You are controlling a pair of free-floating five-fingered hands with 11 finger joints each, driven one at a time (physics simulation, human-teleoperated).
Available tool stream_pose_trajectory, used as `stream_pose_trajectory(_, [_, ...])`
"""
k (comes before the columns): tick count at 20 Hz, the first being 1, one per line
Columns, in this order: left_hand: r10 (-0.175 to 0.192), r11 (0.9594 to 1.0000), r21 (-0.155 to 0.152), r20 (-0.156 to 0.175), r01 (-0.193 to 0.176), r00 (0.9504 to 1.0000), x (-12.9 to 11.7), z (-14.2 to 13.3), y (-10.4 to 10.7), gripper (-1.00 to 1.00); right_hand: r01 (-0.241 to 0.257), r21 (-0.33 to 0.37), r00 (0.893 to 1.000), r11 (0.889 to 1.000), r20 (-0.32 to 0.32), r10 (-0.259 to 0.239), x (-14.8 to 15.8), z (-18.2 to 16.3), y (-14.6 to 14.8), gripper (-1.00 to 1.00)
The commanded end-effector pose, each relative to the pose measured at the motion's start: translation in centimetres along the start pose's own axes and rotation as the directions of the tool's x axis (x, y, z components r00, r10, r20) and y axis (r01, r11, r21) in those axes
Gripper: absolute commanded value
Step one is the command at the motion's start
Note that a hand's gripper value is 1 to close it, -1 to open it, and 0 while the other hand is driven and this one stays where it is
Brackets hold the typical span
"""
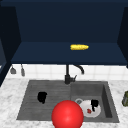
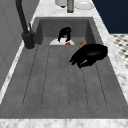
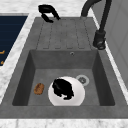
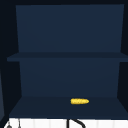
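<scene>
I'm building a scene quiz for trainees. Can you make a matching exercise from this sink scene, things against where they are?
Things:
1. corn cob
2. white plate
3. left hand
4. right hand

Places:
A. over the plate
B. cabinet's lowest shelf
C. in the sink basin
D. above the ribbed drainboard

Pairs: 1-B, 2-C, 3-D, 4-A

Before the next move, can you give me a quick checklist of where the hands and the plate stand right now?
1. Right hand over the white plate in the sink basin: ok.
2. Right hand gripping the plate: cannot tell; fingers curl down onto it, contact unclear.
3. Left hand off to the side above the ribbed drainboard, holding nothing: ok.
4. Plate lying flat on the basin floor beside the drain: ok.
5. Brown item apart from the plate: ok.
</scene>
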Motion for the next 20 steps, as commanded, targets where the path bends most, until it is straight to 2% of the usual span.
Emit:
stream_pose_trajectory(1, [0.000, 1.0000, 0.000, 0.000, 0.000, 1.0000, 0.0, 0.0, 0.0, 0.00, 0.003, 0.003, 0.999, 1.000, 0.035, -0.003, -0.6, 0.4, -1.1, -1.00])
stream_pose_trajectory(2, [0.000, 1.0000, 0.000, 0.000, 0.000, 1.0000, 0.0, 0.0, 0.0, 0.00, -0.008, 0.017, 0.999, 1.000, 0.043, 0.007, -0.6, 0.1, -1.4, -1.00])
stream_pose_trajectory(3, [0.000, 1.0000, 0.000, 0.000, 0.000, 1.0000, 0.0, 0.0, 0.0, 0.00, -0.017, 0.029, 1.000, 0.999, 0.020, 0.016, -0.6, -0.1, -0.7, -1.00])
stream_pose_trajectory(4, [0.000, 1.0000, 0.000, 0.000, 0.000, 1.0000, 0.0, 0.0, 0.0, 0.00, -0.008, 0.010, 1.000, 1.000, 0.001, 0.008, -0.6, 0.0, -0.9, -1.00])
stream_pose_trajectory(9, [0.000, 1.0000, 0.000, 0.000, 0.000, 1.0000, 0.0, 0.0, 0.0, 0.00, -0.020, -0.009, 1.000, 1.000, -0.006, 0.020, -0.8, 0.3, -1.2, -1.00])
stream_pose_trajectory(20, [0.000, 1.0000, 0.000, 0.000, 0.000, 1.0000, 0.0, 0.0, 0.0, 0.00, -0.027, 0.009, 0.999, 1.000, 0.040, 0.026, -2.0, 1.9, -4.0, -1.00])
